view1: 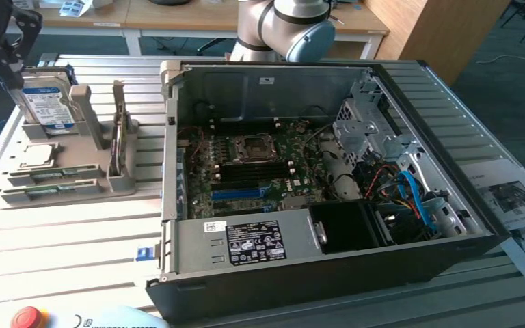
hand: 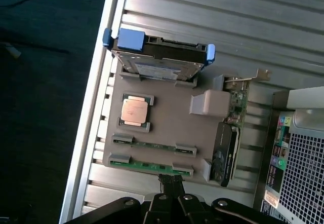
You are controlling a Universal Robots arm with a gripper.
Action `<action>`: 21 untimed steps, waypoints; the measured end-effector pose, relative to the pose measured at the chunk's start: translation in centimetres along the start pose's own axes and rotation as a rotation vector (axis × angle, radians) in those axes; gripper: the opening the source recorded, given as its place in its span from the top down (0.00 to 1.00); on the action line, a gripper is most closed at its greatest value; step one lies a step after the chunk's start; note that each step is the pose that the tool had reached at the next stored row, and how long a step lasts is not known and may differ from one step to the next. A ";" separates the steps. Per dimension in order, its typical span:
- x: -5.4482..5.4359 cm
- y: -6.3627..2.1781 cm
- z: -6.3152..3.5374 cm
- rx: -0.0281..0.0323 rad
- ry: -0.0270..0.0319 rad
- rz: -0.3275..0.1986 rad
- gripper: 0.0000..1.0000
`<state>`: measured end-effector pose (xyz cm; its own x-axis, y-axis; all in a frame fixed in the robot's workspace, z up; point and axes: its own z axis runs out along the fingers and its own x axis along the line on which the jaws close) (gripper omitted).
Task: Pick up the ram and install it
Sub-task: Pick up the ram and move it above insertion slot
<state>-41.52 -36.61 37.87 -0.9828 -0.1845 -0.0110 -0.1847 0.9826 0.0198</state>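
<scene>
Two green ram sticks lie flat in slots of a grey holder [hand: 167,125], one [hand: 150,165] at its edge and one [hand: 154,144] beside it. In the exterior view they sit at the holder's front: ram [view1: 55,173] and ram [view1: 49,190]. My black gripper [hand: 172,181] hangs above the holder, shut with nothing in it, its tips over the outer stick's edge. In the exterior view the gripper [view1: 5,51] is in front of the hard drive's upper left corner at the far left. The open computer case [view1: 176,232] shows the motherboard [view1: 253,167] with its blue slot [view1: 244,193].
On the holder also stand a blue-labelled hard drive [view1: 46,102], a CPU [view1: 38,156] and an upright graphics card [view1: 120,137]. The case's walls rise around the motherboard; a drive cage [view1: 368,130] and cables [view1: 409,191] fill its right side. A red stop button [view1: 27,317] sits at the front.
</scene>
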 end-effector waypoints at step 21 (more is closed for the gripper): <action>0.0 0.00 0.16 0.0171 0.0179 -0.289 0.90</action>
<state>-41.52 -36.61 37.71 -0.8893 -0.4573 0.0039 -0.4573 0.8893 0.0015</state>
